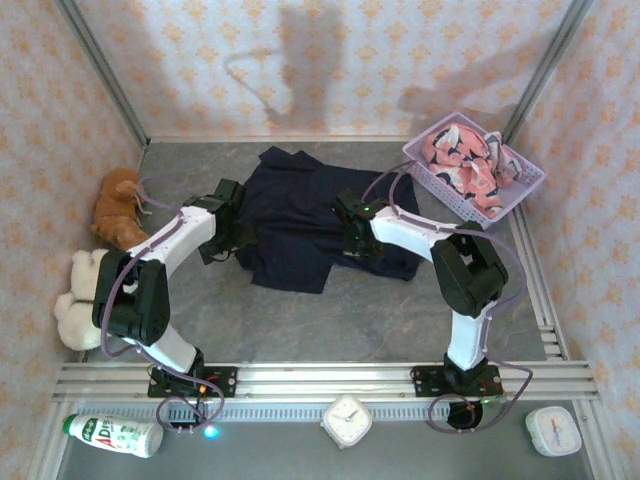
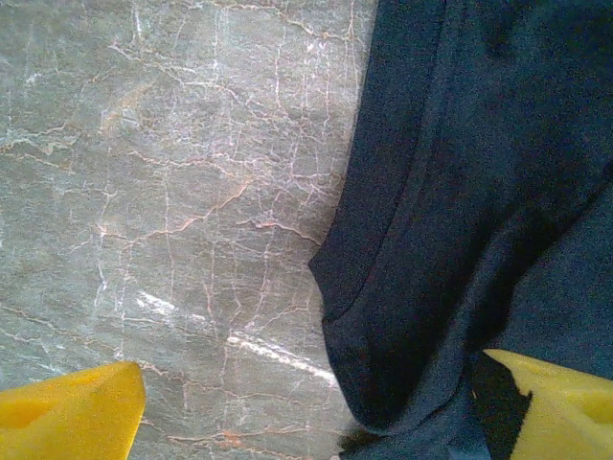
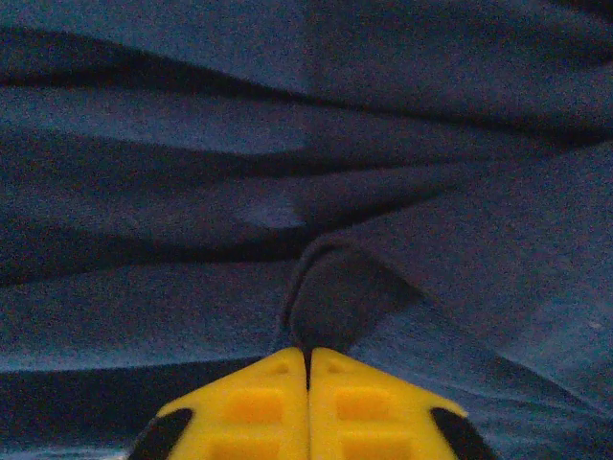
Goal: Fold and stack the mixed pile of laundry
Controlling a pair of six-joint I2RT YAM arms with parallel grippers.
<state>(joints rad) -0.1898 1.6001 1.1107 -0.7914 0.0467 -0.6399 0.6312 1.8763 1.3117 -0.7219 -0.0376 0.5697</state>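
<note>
On the table (image 1: 400,310), from above, the navy garment (image 1: 295,215) lies spread at centre; the shark-print garment (image 1: 465,165) sits in the basket (image 1: 532,185) at two o'clock. Left wrist: the left gripper (image 2: 316,422) gapes at the cloth's edge. Right wrist: the right gripper (image 3: 307,383) pinches a navy fold.

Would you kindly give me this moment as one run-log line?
left hand: open over navy garment edge | right hand: shut, pinching navy garment fold | pink shark garment: in basket
</note>
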